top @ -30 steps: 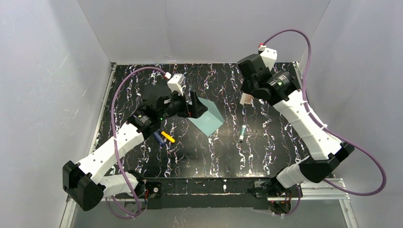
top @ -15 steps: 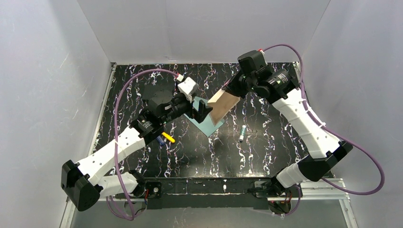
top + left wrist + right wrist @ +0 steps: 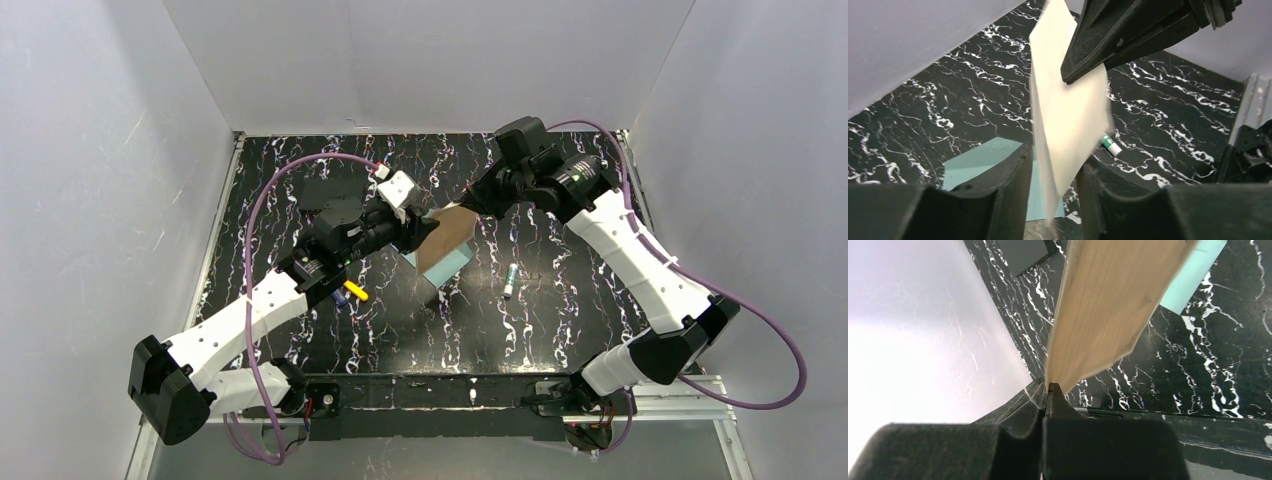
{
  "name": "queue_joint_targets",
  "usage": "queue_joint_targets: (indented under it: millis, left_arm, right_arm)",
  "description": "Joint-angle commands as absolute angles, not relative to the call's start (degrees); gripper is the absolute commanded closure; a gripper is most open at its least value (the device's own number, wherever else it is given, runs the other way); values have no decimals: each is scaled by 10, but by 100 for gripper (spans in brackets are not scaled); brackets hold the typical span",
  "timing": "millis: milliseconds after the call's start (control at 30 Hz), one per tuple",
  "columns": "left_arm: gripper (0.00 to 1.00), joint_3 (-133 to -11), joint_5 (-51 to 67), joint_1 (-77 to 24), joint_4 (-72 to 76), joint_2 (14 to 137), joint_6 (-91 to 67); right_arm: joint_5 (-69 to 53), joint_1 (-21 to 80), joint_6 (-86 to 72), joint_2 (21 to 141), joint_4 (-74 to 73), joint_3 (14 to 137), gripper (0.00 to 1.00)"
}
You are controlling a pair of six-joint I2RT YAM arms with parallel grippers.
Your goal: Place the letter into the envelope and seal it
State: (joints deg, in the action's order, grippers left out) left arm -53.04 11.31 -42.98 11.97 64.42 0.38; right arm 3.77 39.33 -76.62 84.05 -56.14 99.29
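Observation:
The tan letter (image 3: 447,238) hangs tilted above the teal envelope (image 3: 450,268), which lies flat on the black marbled table. My right gripper (image 3: 470,203) is shut on the letter's upper edge; its wrist view shows the sheet (image 3: 1113,305) pinched at the fingertips (image 3: 1049,386), with the envelope (image 3: 1193,275) beyond. My left gripper (image 3: 415,232) is at the letter's left edge. In the left wrist view the letter (image 3: 1068,110) passes between that gripper's jaws (image 3: 1055,165); they stand apart with gaps showing, over the envelope (image 3: 983,160).
A green-capped glue stick (image 3: 510,282) lies right of the envelope. Yellow and blue pens (image 3: 348,291) lie beside the left arm. A dark square pad (image 3: 325,190) sits at the back left. Grey walls close in the table on three sides.
The right gripper swung the letter left and down over the envelope. The left gripper barely moved and its jaws narrowed around the letter's left edge.

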Motion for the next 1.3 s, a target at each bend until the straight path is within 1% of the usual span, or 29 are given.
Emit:
queue_joint_targets:
  millis: [0,67,100,133,167,200,233,267,300,333,367,433,500,567,700,800,867,967,1100,1200,1267]
  left_arm:
    - [75,-525,103,-432,143,630,18]
    - [99,-523,99,-432,143,625,19]
    - [100,-523,91,-432,143,623,16]
    - [100,-523,82,-432,142,622,9]
    - [100,-523,72,-432,142,621,5]
    - [100,-525,63,-431,138,619,-9]
    - [100,-530,59,-429,130,618,-23]
    - [100,-536,61,-425,118,616,-35]
    - [100,-546,68,-420,103,616,-50]
    - [100,-557,78,-413,83,617,-66]
    - [100,-571,92,-402,59,618,-81]
    - [100,-604,126,-380,9,624,-115]
    - [100,-643,206,-344,-55,635,-161]
    - [100,-677,289,-309,-87,648,-200]
    - [100,-720,420,-275,-137,658,-182]
    - [100,-735,490,-269,-156,656,-156]
    - [100,-740,527,-261,-158,655,-152]
    - [100,-754,581,-246,-169,657,-144]
    - [100,-777,640,-202,-207,673,-124]
    - [100,-787,714,-179,-195,687,-149]
    - [100,-792,747,-172,-195,690,-151]
  right_arm:
    - [11,390,-798,815,-530,983,99]
    - [8,389,-795,812,-518,980,99]
    - [8,389,-784,808,-503,976,90]
    - [12,389,-774,802,-489,971,73]
    - [17,389,-755,789,-467,964,53]
    - [20,389,-723,774,-434,951,37]
    - [24,389,-683,756,-396,938,24]
    - [28,387,-648,735,-344,922,14]
    - [27,386,-601,713,-298,903,7]
    - [27,385,-564,694,-264,889,3]
    - [28,385,-531,679,-246,881,2]
    - [13,385,-448,659,-223,877,1]
    - [-17,385,-375,647,-219,874,1]
    - [-68,385,-303,645,-224,877,1]
    - [-168,385,-174,672,-282,910,1]
    - [-181,385,-104,691,-317,930,1]
    - [-161,385,-92,691,-310,933,1]
    - [-140,385,-120,688,-289,932,1]
    - [-218,384,-135,674,-253,897,1]
    - [-288,385,-126,670,-257,878,1]
    - [-325,385,-124,670,-262,874,3]
